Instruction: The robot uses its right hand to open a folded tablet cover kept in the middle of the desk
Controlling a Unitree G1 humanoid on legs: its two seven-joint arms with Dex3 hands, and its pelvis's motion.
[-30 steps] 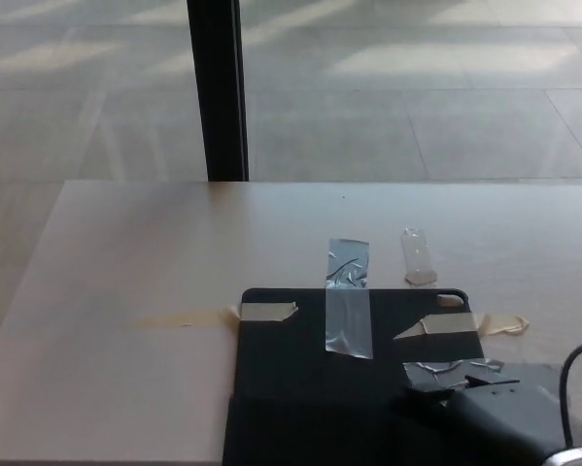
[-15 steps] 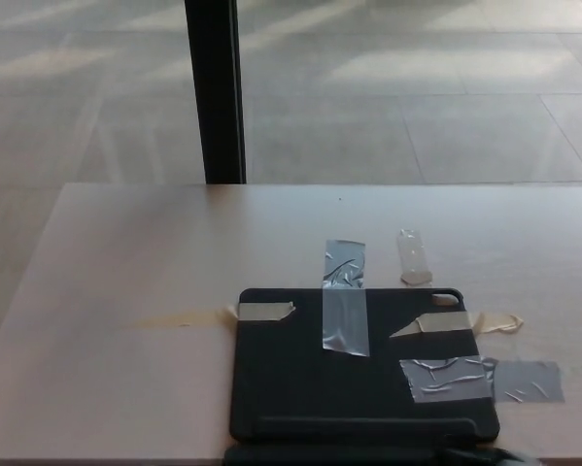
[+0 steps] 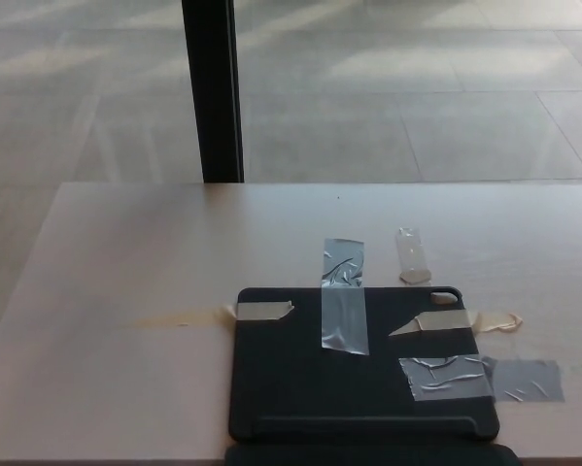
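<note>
- Gone from the picture is the robot's right hand, which a second ago covered the near right corner of the tablet cover [image 3: 359, 374]; neither hand shows now, so whether either is released, clenched or grasping cannot be told.
- With no hand in sight to place things by, the cover's spot is given by the desk [image 3: 125, 282] — it lies flat at the near edge, a little right of the middle.
- Nearest of all, a dark strip [image 3: 368, 454] shows along the bottom edge of the picture, just below the cover's lower border.
- A crumpled piece of grey tape [image 3: 480, 379] crosses the cover's right edge and runs onto the desk.
- Farther up, a beige tape strip [image 3: 461, 321] sits at the cover's right corner and another beige strip [image 3: 261, 311] at its left corner.
- A long grey tape strip [image 3: 343, 296] stands upright across the cover's far edge, half on the desk.
- A small clear piece of tape [image 3: 413, 256] lies on the desk just beyond the cover.
- Farthest off — a dark post [image 3: 211, 92] rises behind the desk, before a pale tiled floor [image 3: 417, 87].
</note>
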